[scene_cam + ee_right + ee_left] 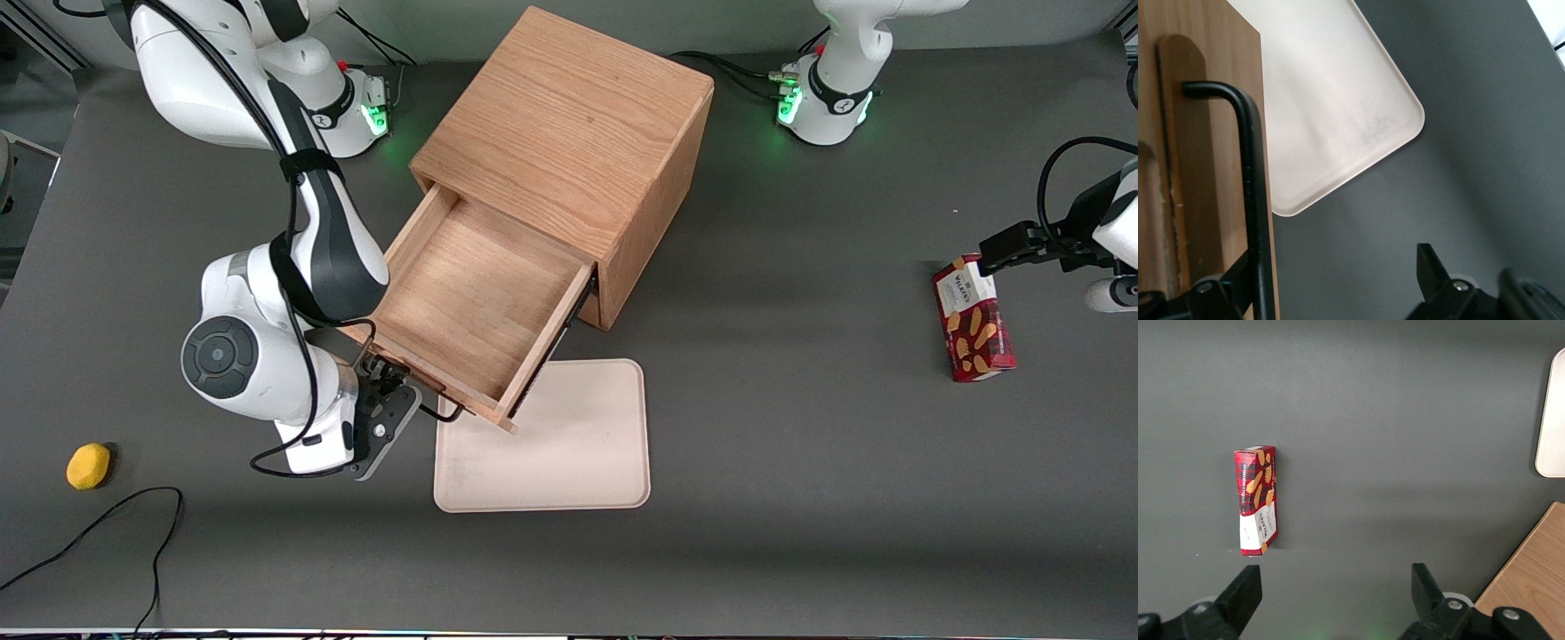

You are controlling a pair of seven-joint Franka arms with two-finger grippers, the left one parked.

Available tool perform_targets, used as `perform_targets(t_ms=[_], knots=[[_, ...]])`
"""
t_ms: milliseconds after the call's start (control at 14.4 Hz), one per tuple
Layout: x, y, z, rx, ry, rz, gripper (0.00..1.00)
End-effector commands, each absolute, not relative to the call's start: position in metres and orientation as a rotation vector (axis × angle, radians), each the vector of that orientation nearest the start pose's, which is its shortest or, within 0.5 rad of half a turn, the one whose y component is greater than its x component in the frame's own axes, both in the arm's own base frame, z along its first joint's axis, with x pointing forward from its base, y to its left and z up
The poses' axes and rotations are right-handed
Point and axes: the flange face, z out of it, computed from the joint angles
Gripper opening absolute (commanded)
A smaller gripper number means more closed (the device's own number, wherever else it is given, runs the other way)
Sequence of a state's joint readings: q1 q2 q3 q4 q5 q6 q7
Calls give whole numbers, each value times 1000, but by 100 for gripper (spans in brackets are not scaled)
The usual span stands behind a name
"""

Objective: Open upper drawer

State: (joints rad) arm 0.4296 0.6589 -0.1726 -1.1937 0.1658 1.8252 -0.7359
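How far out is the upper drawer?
Open: the upper drawer juts well out of the cabinet, empty; gripper at its handle.

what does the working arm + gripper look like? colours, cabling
Glossy white shells with black joint sections and a grey round cap on one joint. A thin black cable is strapped along the links. The gripper, at the upper drawer's black handle, has black fingers under a white and grey body.

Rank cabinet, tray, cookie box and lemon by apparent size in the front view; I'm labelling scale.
1. Cabinet
2. Tray
3. Cookie box
4. Lemon
End effector is at the open upper drawer's handle, fingers apart.
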Motion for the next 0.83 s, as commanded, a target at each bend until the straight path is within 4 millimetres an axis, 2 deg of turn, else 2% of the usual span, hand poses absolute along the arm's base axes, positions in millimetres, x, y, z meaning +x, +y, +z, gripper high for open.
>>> perform_targets(t_ms=[0,139,347,486,764], knots=[[703,223,425,-2675,-1434,1,100],[700,217,441,-2675,-1429,20,100],[691,213,475,-2694,-1389,25,100],[681,208,510,-2722,-1338,-6,100],[660,180,572,-2803,-1196,-47,100]])
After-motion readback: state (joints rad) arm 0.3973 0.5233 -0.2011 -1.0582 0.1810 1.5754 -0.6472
